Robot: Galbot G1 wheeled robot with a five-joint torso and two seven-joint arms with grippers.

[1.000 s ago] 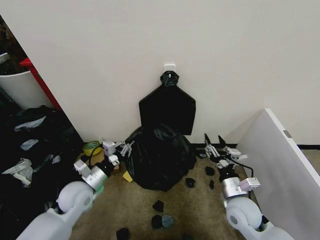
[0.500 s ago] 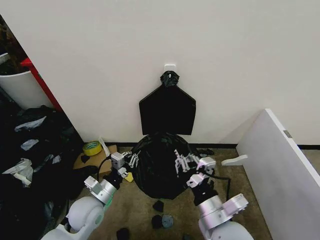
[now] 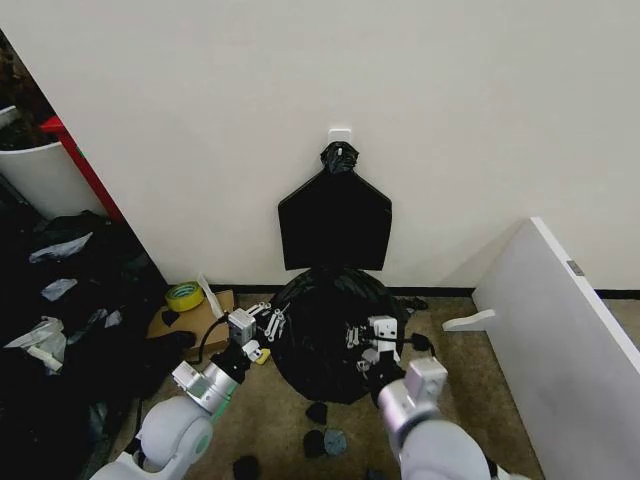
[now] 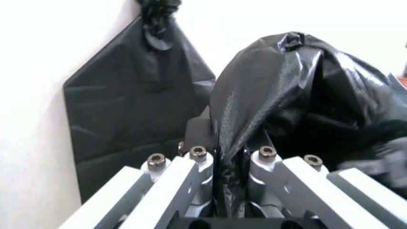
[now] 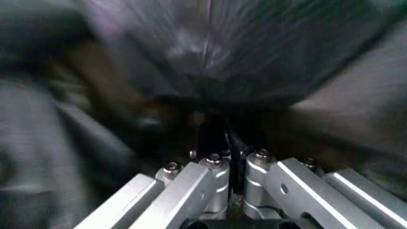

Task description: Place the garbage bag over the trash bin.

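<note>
Black, glossy plastic of the garbage bag (image 3: 330,325) billows at lower centre of the head frame, held above the floor. My left jaws (image 3: 268,322) pinch its left edge; my right jaws (image 3: 362,337) pinch its front.

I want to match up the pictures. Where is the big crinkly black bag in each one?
Head view: the garbage bag sits low in the middle, above the floor by the wall, between both grippers.
Left wrist view: it bulges across the right half, a fold pinched in the jaws.
Right wrist view: it is the blurred dark mass across the top.
Shared landmark: the flat black bundle on the wall.
</note>
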